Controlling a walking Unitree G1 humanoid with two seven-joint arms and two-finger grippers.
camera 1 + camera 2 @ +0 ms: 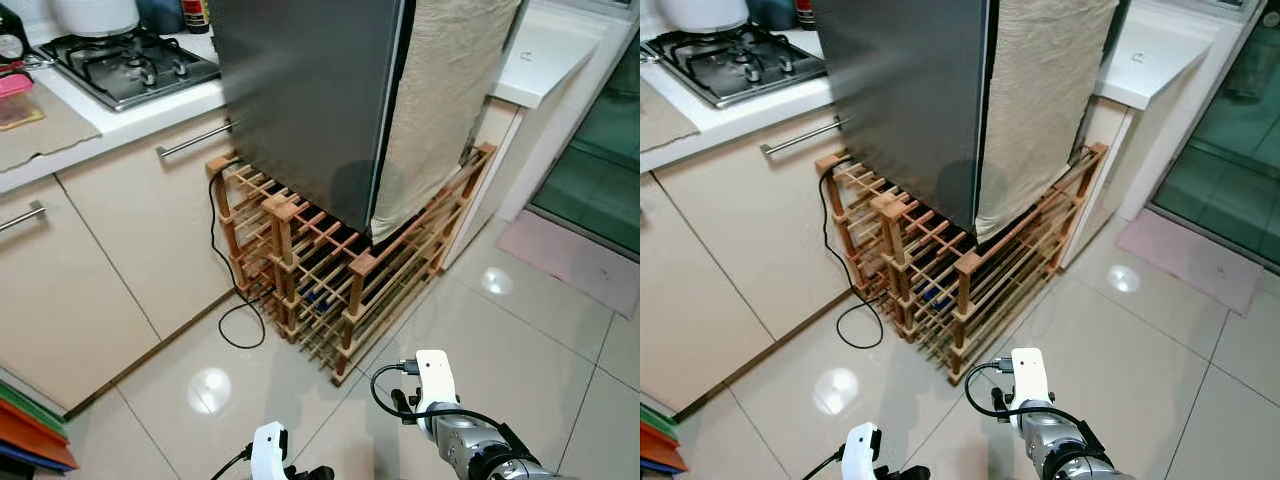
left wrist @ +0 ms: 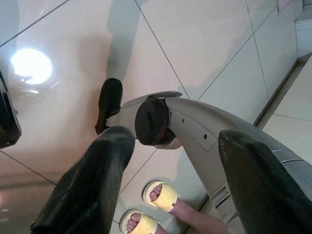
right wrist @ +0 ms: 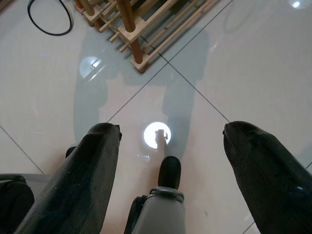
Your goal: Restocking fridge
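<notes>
Below, both the left gripper [image 2: 170, 185] and right gripper [image 3: 168, 180] hang wide open and empty before the closed fridge [image 1: 310, 90] on its wooden rack [image 1: 330, 270].

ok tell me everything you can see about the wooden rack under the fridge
The wooden rack is a light-brown slatted lattice with reddish post tops, standing on the tiled floor. It carries the grey fridge, whose side is draped in a beige cloth. A black cable runs down its left end and loops on the floor. Something blue shows deep inside, too small to identify.

Fridge [image 1: 300, 90] dark grey; cloth [image 1: 440, 100] beige; rack [image 1: 330, 270] light wood; cable [image 1: 225, 290] black; slippers [image 2: 161, 195] yellow.
</notes>
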